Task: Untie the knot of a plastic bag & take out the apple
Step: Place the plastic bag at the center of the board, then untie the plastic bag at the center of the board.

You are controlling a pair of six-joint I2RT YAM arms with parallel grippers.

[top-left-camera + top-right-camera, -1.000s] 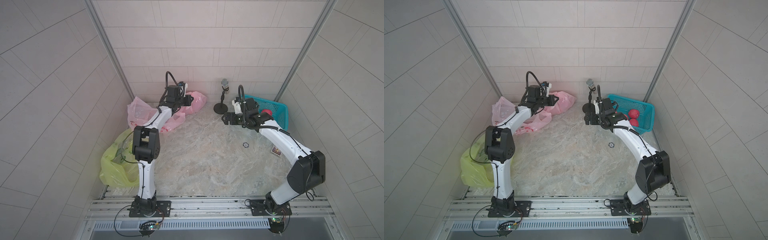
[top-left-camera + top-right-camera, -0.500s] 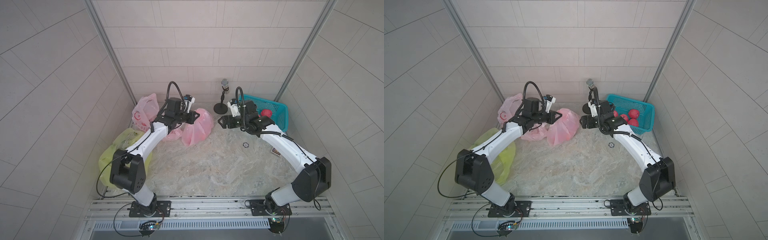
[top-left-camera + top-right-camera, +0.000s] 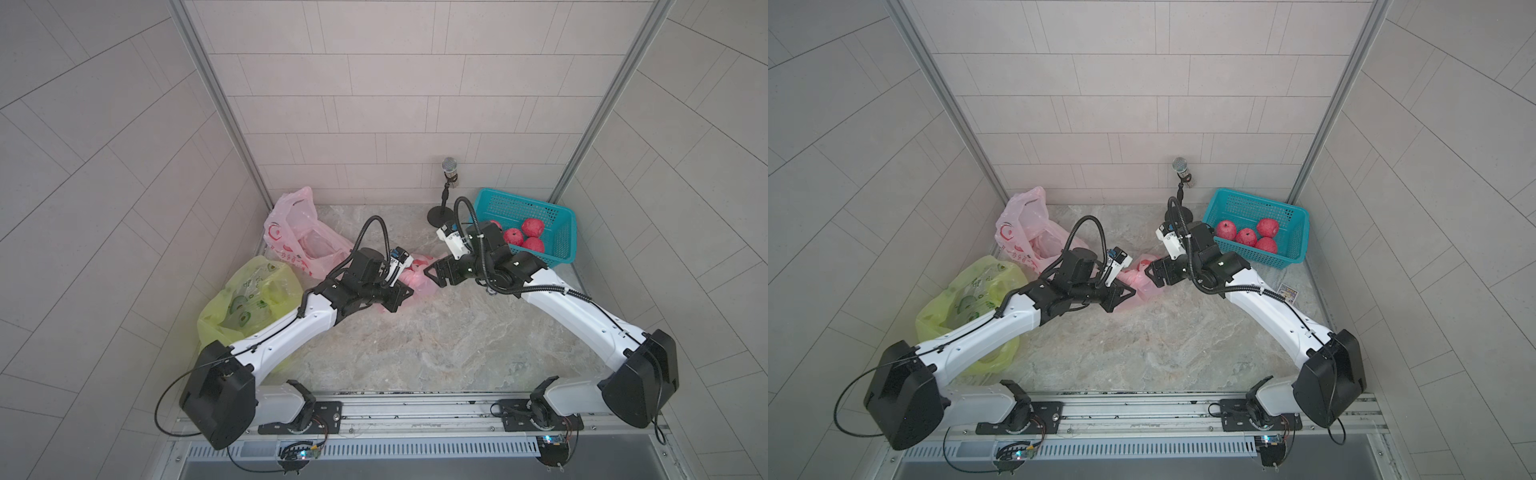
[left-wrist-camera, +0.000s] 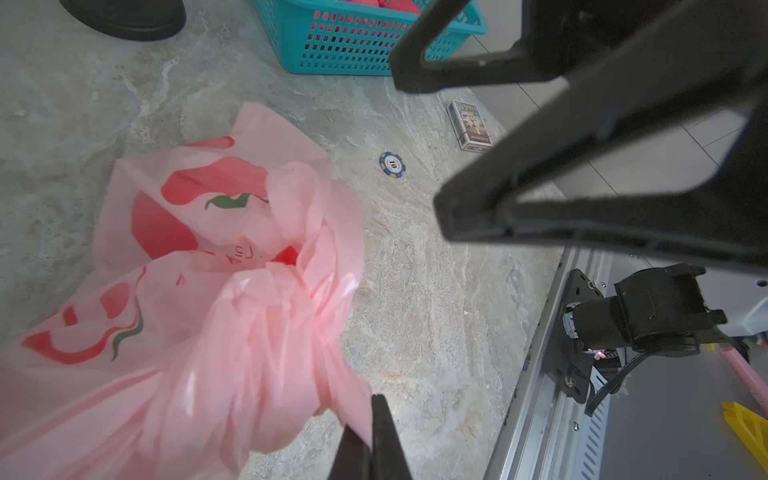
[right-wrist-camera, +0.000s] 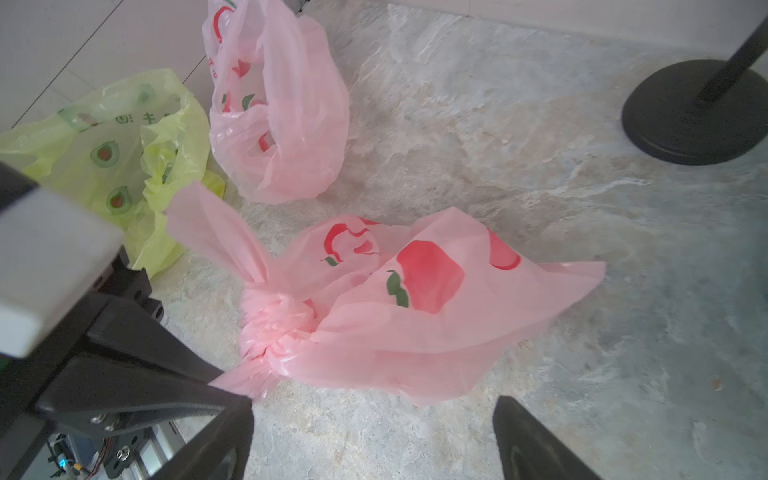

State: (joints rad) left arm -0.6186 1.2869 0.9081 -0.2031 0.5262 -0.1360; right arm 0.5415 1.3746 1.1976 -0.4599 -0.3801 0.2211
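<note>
The left pincer [image 4: 371,419] is clamping together on a tail below the knot [image 5: 274,328] of the knotted bag [image 5: 415,324], which is lying mid-worktop [image 5: 540,124]. The right pincer [image 5: 372,404], fingers apart and cut off by the frame, is hovering beside it. In both top views the arms are hiding most of the bag, and its film is concealing any apple.

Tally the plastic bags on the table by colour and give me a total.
Pink: 2 (knotted pink bag, second pink bag)
Yellow-green: 1 (yellow-green bag)
Total: 3
</note>
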